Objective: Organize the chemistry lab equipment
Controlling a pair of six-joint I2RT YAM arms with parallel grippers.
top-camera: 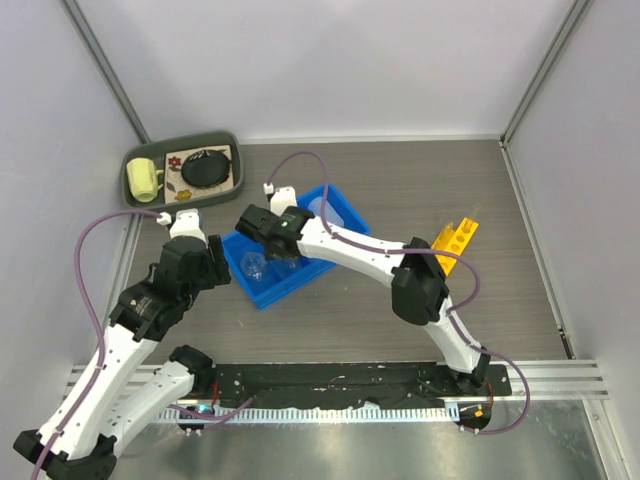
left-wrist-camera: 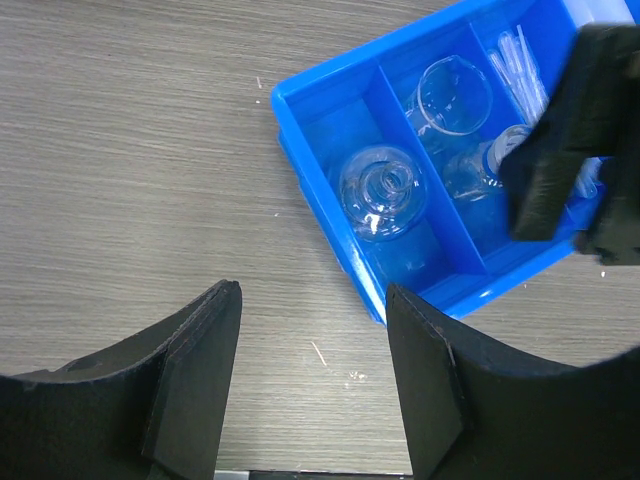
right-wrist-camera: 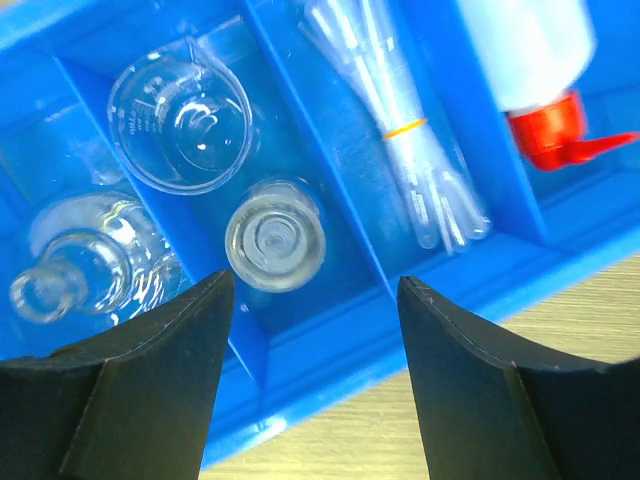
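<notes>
A blue divided tray (top-camera: 300, 276) holds the glassware. In the right wrist view, my open right gripper (right-wrist-camera: 315, 292) hovers over the tray's near wall (right-wrist-camera: 330, 350). Below it are a clear beaker (right-wrist-camera: 180, 122), a round flask (right-wrist-camera: 90, 260), a small glass vessel (right-wrist-camera: 275, 248), banded pipettes (right-wrist-camera: 400, 130) and the white squeeze bottle (right-wrist-camera: 525, 45) with its red cap (right-wrist-camera: 548, 135). My left gripper (left-wrist-camera: 312, 295) stands open over bare table beside the tray (left-wrist-camera: 292, 130); the flask (left-wrist-camera: 383, 190) and the beaker (left-wrist-camera: 455, 95) show there too. The yellow rack (top-camera: 455, 243) lies right of the tray.
A grey tray (top-camera: 228, 140) at the back left holds a yellow mug (top-camera: 143, 178) and a round black object (top-camera: 207, 167). In the top view my right gripper (top-camera: 258, 235) is over the blue tray's left half and my left gripper (top-camera: 215, 263) is just left of it.
</notes>
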